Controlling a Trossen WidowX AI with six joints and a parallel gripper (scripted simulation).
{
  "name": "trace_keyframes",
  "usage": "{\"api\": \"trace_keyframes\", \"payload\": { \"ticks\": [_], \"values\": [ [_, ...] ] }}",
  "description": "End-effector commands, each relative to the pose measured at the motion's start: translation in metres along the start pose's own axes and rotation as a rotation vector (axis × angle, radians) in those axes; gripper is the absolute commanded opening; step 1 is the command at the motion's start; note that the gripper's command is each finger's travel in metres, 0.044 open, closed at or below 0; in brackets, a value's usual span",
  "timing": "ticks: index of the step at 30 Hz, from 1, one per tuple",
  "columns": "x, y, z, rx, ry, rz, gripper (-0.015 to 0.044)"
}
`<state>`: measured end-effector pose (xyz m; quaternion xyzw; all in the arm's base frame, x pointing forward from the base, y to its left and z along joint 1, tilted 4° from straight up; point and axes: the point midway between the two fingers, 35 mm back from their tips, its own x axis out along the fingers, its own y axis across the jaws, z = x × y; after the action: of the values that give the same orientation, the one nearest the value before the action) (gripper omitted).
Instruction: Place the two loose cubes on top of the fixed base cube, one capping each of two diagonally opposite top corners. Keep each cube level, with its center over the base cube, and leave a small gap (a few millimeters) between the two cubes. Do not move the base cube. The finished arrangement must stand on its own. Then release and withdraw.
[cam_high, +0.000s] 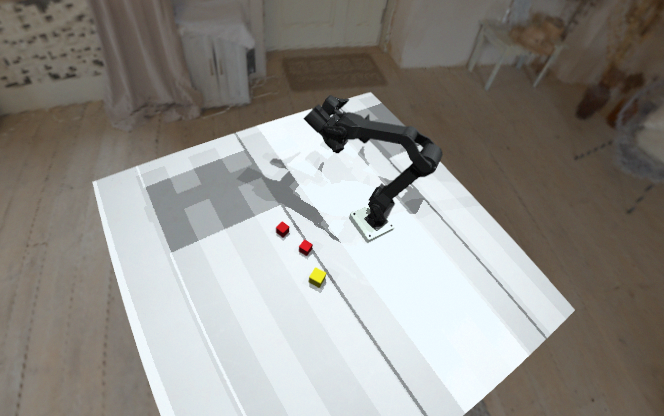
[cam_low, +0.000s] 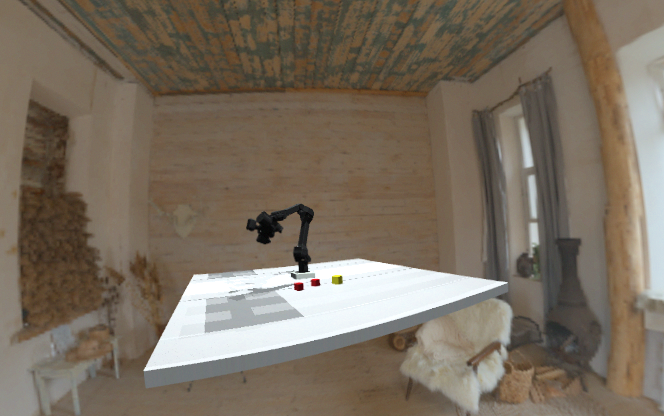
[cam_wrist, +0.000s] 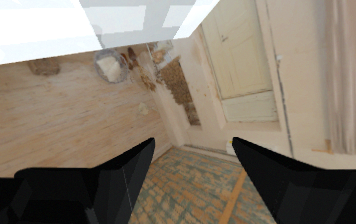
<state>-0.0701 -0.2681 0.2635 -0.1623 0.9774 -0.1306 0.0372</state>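
The yellow base cube sits flat on the table. Two smaller red cubes lie apart on the table, neither on the yellow cube. The nearer red cube is next to the yellow one with a gap between them. The farther red cube lies beyond it in the same loose row. My gripper is open, with nothing between its fingers. It is raised high above the table, well away from all three cubes. No cube shows in the wrist view.
The white table carries the arm's pale base plate, near the cubes. The black arm reaches up and out over the table. Dark shadows lie across part of the tabletop.
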Motion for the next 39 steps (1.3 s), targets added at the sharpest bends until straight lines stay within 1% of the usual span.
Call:
{"api": "trace_keyframes", "payload": {
  "ticks": [1,5,12,19,24,30,35,39],
  "values": [
    [-0.001,-0.001,0.001,0.007,-0.006,-0.004,0.0374],
    [-0.016,-0.015,0.019,0.149,-0.131,-0.068,0.0269],
    [-0.06,-0.037,0.057,0.422,-0.421,-0.118,0.0265],
    [-0.114,-0.046,0.091,0.65,-0.714,-0.046,0.0265],
    [-0.157,-0.043,0.111,0.778,-0.902,0.08,0.0265],
    [-0.21,-0.028,0.129,0.893,-1.076,0.303,0.0265],
    [-0.253,-0.008,0.138,0.956,-1.159,0.534,0.0265],
    [-0.286,0.013,0.142,0.988,-1.176,0.737,0.0265]
  ]
}}
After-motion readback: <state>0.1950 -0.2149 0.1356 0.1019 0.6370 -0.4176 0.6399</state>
